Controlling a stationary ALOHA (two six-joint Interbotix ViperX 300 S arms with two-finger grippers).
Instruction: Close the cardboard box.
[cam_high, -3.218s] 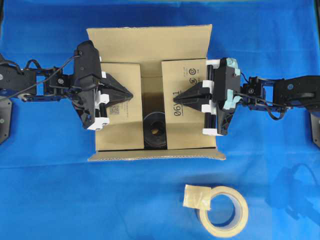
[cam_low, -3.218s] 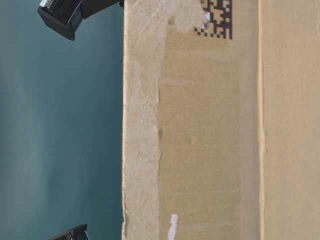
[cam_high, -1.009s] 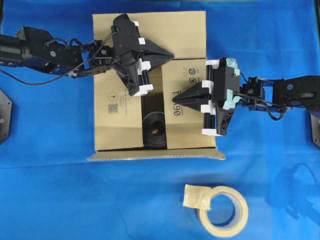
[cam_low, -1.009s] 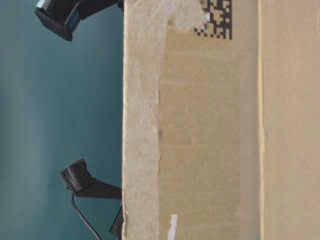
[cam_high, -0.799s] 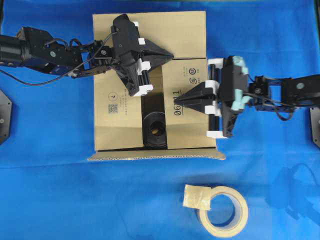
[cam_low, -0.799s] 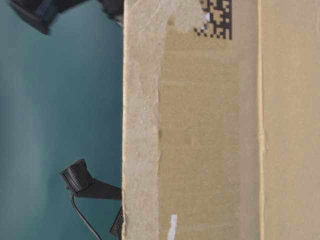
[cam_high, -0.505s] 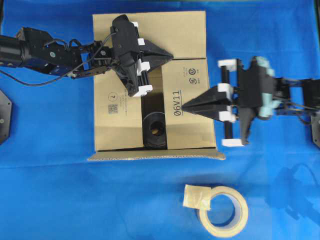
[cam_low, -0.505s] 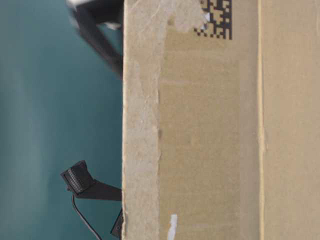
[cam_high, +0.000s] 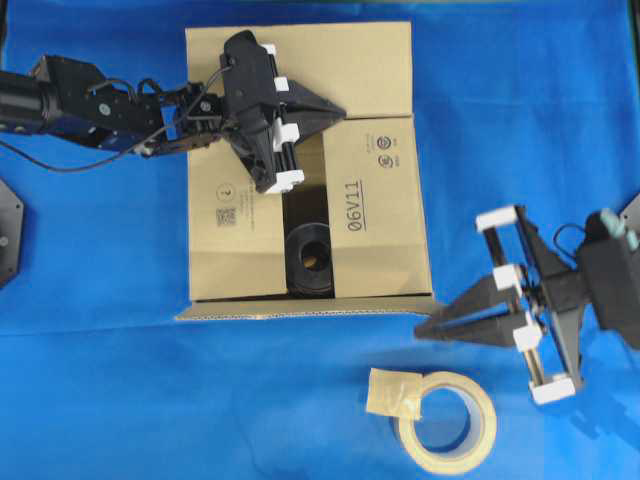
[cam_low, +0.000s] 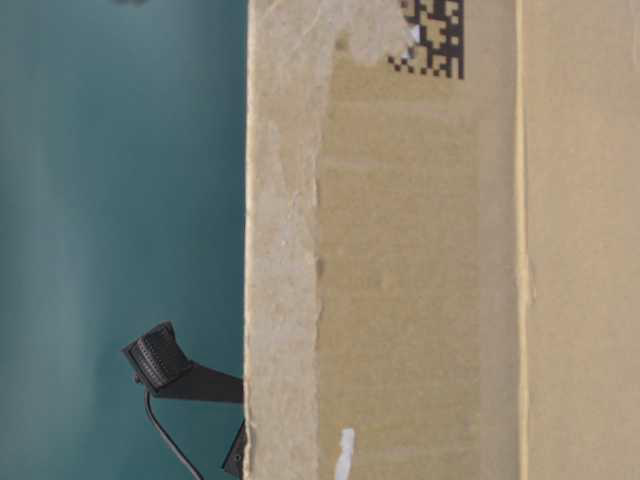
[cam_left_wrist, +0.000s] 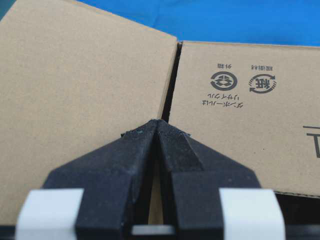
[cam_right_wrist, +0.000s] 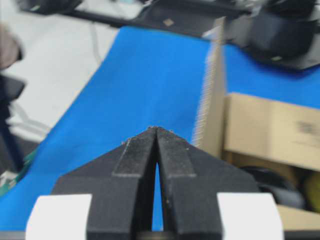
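1. The cardboard box (cam_high: 305, 160) sits in the upper middle of the blue cloth (cam_high: 520, 90). Its two side flaps are folded in flat, the far flap at 12 o'clock is lowered over them, and the near flap at 6 o'clock stands upright on edge.
2. My left claw (cam_high: 335, 112) rests on the far flap with its tips pinched together on nothing, its point at the seam. I judge it is there to pin that flap down.
3. My right claw (cam_high: 428, 329) is off the box at about 4 o'clock, also pinched together and empty, pointing at the near flap's right corner. That looks like a line-up for pushing the upright flap over.
4. The board is matte brown corrugated stock; the near flap's cut edge shows its fluting in the right wrist view.
5. Through the gap between the side flaps I see a dark round thing (cam_high: 309, 258); I can't tell what.
6. A roll of tan tape (cam_high: 445, 418) lies at 5 o'clock.
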